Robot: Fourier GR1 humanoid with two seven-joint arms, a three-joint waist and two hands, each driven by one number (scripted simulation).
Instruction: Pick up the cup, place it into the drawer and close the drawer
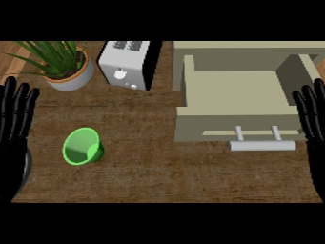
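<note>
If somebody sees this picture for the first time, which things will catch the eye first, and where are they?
The bright green cup stands out most, tipped over alone on the brown counter at the left of centre. Next comes the beige drawer, pulled open at the right with a grey handle in front. The two black hands frame the view, the left hand and right hand, open with fingers up.

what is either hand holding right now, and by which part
Nothing is held. The left hand and right hand are both open at the view's edges, and the green cup lies untouched on the counter.
</note>
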